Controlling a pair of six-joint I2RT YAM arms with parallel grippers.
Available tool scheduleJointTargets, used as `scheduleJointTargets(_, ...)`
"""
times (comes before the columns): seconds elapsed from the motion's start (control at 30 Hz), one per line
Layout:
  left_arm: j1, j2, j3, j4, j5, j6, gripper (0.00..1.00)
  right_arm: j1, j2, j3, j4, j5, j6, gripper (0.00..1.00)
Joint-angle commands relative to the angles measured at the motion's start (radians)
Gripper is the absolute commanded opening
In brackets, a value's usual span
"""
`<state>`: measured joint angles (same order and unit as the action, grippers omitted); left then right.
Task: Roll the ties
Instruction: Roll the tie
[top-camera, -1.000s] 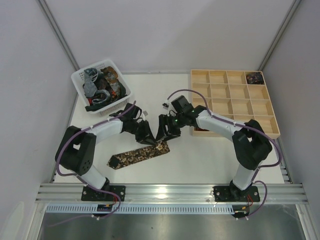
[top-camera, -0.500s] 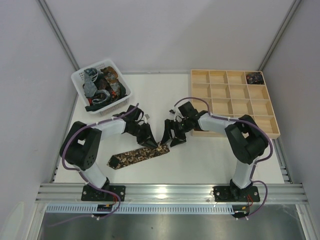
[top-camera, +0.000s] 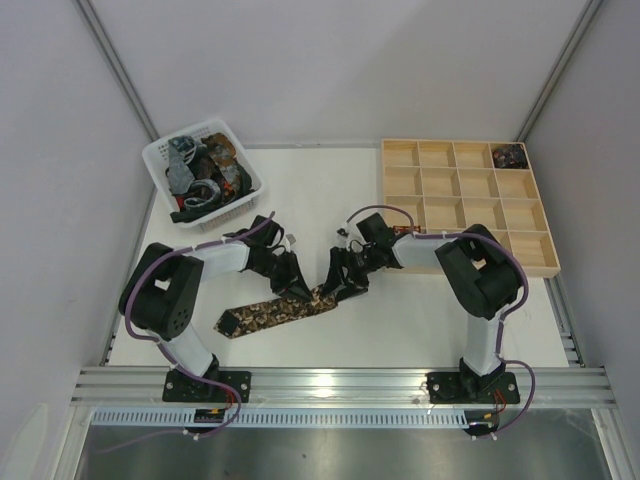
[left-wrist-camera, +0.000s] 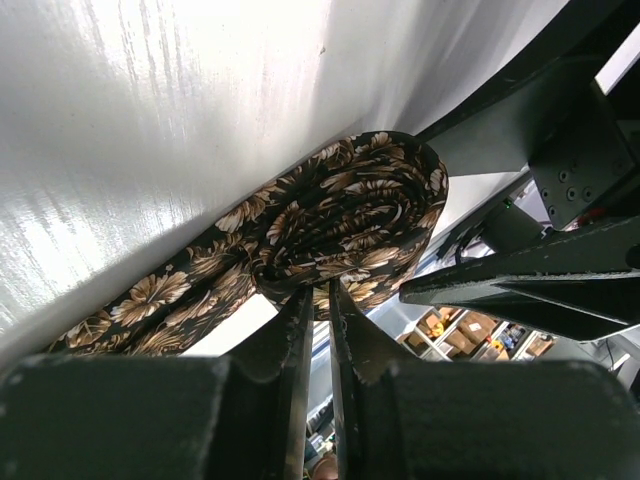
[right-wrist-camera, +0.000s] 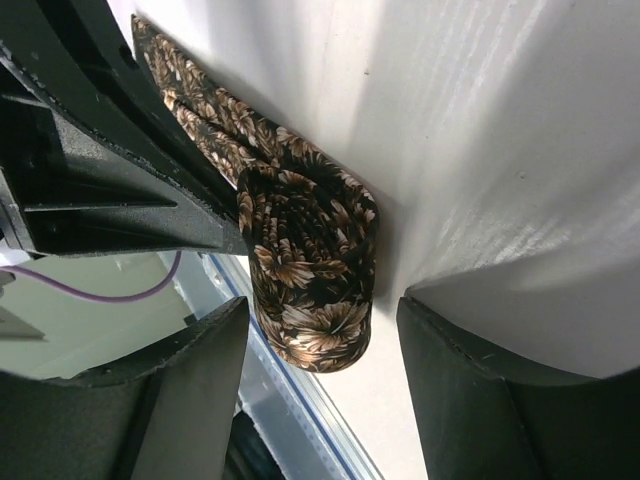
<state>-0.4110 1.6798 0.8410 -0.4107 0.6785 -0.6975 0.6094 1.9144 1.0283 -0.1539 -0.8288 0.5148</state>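
A dark brown tie with a tan floral print (top-camera: 262, 313) lies flat on the white table, its right end wound into a roll (top-camera: 326, 296). My left gripper (top-camera: 303, 289) is at the roll's left side. In the left wrist view its jaws (left-wrist-camera: 318, 295) are shut on the roll's edge (left-wrist-camera: 345, 225). My right gripper (top-camera: 339, 287) is at the roll's right side. In the right wrist view it is open (right-wrist-camera: 322, 312), its fingers standing either side of the roll (right-wrist-camera: 308, 265) without touching it.
A white basket (top-camera: 185, 133) holding several more ties stands at the back left. A wooden compartment tray (top-camera: 470, 213) stands at the back right, with one rolled tie (top-camera: 511, 155) in its far right corner cell. Purple cables run along both arms.
My right gripper has come down and slightly right from above the tie to the roll's right side. My left gripper stays on the rolled end, shifted slightly.
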Motion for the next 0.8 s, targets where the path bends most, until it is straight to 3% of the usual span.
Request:
scheduleJointTargets(0.0,0.009,-0.008,-0.008,0.007,-0.002,0.036,0.16,0.006,0.008,-0.022,0.125,-0.069,0.050,0.65)
scheduleJointTargets(0.17,0.014,-0.011,-0.010,-0.002,-0.002,0.046,0.17,0.015,0.026,-0.028,0.192,-0.076,0.096,0.61)
scheduleJointTargets(0.33,0.014,-0.015,0.000,-0.007,0.009,0.049,0.16,0.024,0.023,-0.025,0.215,-0.066,0.146,0.50)
scheduleJointTargets(0.77,0.002,0.012,0.026,0.006,0.029,0.047,0.17,0.029,-0.078,-0.025,0.042,0.081,0.123,0.16)
